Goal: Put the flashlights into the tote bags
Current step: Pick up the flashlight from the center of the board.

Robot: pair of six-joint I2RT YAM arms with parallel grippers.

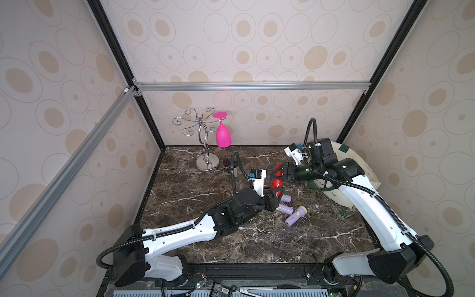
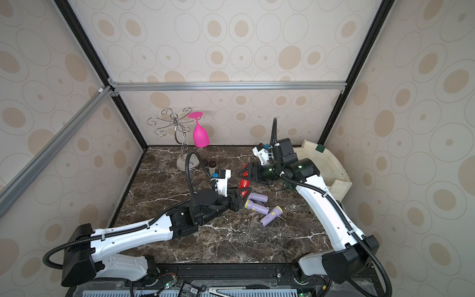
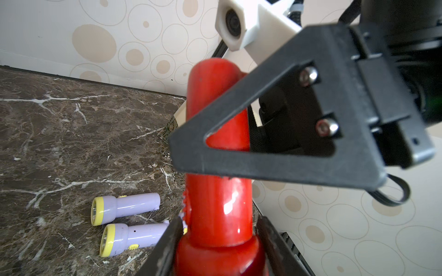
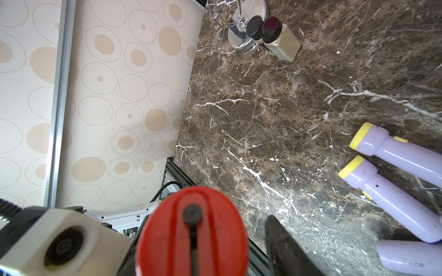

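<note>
Clamped on either side of the red flashlight (image 3: 220,210), just above its wider head, the left fingers (image 3: 165,248) hold it clear of the desk (image 1: 257,244). Its slim barrel points away from that arm, toward the right fingers (image 3: 263,165), which reach in from the opposite side and straddle it. In the left wrist view one triangular finger crosses in front of the barrel. In the right wrist view the round butt end sits between the pair, with a sliver of desk showing between it and one finger. They are not yet pressing on the barrel.

In both top views the held flashlight hangs over the middle of the desk, between the two arms.

Three lilac flashlights (image 2: 257,207) lie on the desk just beside the left fingers. Two lie side by side with their yellow-ringed heads the same way, and the third rests at an angle next to them.

We see the tote bag (image 2: 334,159), cream with a dark green strap patch on its rim, at the far right corner of the desk. It is partly hidden behind the right arm, and its mouth is open upward.

Near the back wall stands a chrome glass rack (image 1: 205,144) with a pink glass (image 1: 223,136) hanging upside down. Two dark-capped jars (image 4: 282,40) stand just beside its base.
</note>
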